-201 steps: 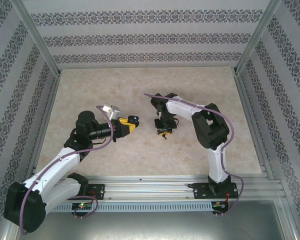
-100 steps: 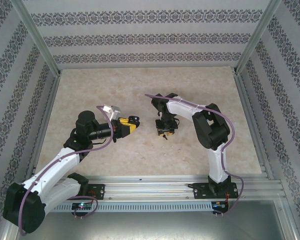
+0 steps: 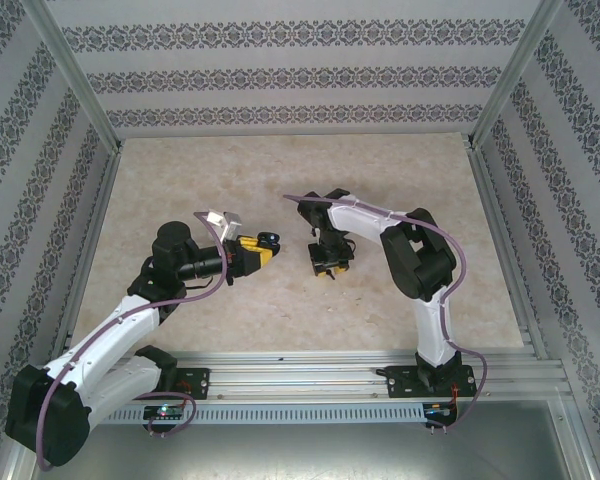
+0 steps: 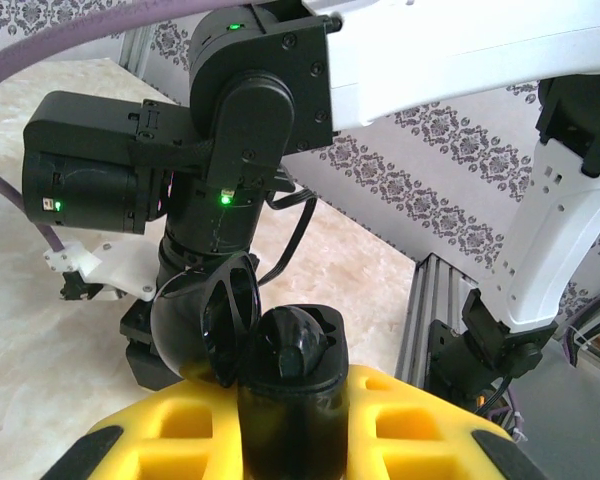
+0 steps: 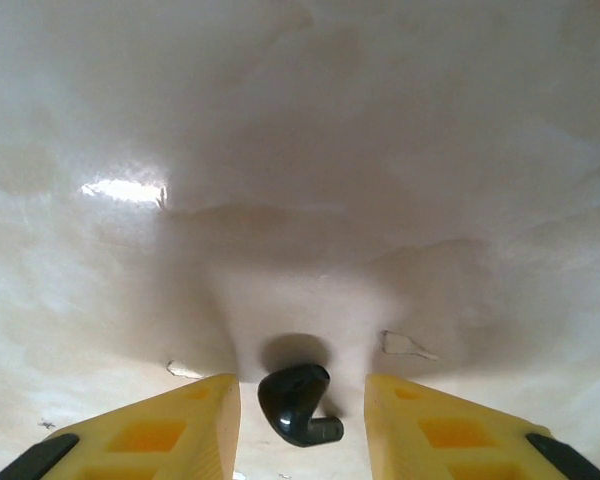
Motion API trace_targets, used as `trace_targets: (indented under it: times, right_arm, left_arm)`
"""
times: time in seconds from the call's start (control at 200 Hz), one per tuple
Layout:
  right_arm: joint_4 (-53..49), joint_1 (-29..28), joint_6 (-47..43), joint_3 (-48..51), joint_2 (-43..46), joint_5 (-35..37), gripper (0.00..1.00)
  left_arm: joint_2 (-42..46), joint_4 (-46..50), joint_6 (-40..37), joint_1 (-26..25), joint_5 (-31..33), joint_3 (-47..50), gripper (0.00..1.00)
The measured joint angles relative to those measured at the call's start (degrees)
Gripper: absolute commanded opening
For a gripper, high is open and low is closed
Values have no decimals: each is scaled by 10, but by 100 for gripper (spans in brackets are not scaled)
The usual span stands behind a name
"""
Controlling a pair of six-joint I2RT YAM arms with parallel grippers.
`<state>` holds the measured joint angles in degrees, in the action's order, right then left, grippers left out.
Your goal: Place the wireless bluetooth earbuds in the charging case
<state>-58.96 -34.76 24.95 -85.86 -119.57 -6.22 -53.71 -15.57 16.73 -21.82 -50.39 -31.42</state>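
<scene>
One black earbud (image 5: 298,402) (glossy, its short stem hooking toward the right-hand jaw) lies between the parted jaws of the right gripper (image 5: 300,388), touching neither. The black charging case (image 4: 290,410) stands upright, clamped between the jaws of the left gripper (image 4: 295,378), its round lid (image 4: 230,320) swung open to one side
</scene>
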Motion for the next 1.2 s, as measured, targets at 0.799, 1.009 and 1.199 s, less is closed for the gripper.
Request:
trace_targets:
  times: [0.799,1.009,1.199]
  right_arm:
    - [24,2,16,18,101,0,14]
    - [42,5,54,17,228,-2,14]
    - [83,3,112,28,344,-7,14]
  left_arm:
    - [7,-2,-11,-14,3,-1,0]
    - [-14,-17,-24,-27,16,-30,0]
    - [-41,-39,-43,-49,36,-69,0]
